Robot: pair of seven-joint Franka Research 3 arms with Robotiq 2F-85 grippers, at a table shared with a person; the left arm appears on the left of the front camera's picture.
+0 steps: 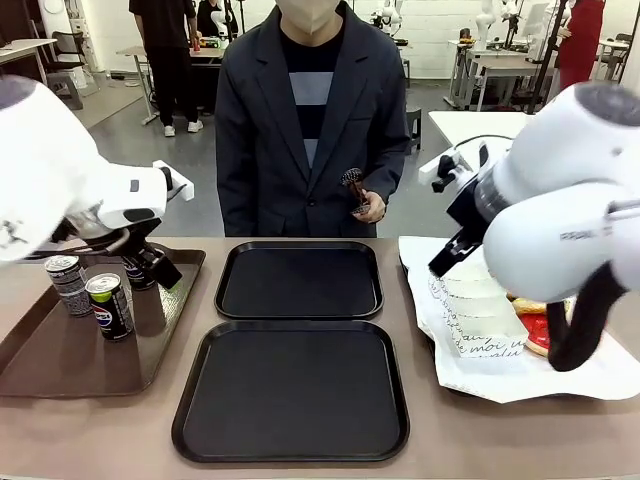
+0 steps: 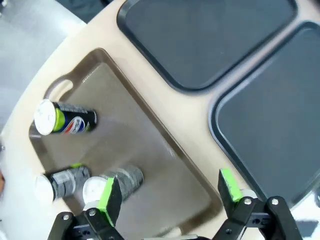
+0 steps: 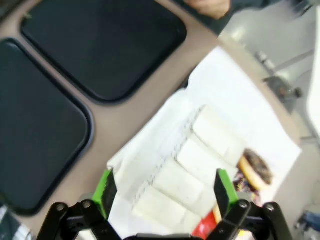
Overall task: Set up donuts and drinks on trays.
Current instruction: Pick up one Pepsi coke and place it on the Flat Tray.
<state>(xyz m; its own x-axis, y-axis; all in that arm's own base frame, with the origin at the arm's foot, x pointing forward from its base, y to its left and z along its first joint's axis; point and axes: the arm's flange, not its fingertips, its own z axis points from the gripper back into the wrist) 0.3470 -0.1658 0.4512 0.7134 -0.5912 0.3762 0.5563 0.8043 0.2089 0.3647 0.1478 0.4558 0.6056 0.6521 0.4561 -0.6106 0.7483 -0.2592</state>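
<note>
Donuts and white paper sleeves (image 1: 480, 318) lie on a white paper sheet (image 1: 560, 385) at the tabletop's (image 1: 100, 430) right in the front view. Two black rounded-square plastic trays (image 1: 300, 280) sit mid-table. Slim dark Pepsi cans (image 1: 110, 305) stand on a brown handled tray (image 1: 60, 365), the left end effector (image 1: 160, 270) near them.

In the left wrist view, its jaws gape wide and empty above three cans.

In the right wrist view, the right end effector (image 3: 162, 187) hangs wide open, holding nothing, over the paper sleeves, with a chocolate donut (image 3: 256, 167) beside them.

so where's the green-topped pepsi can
Front view, left side: the can stands on the brown tray beside a greyer can, near the left claw.
</note>
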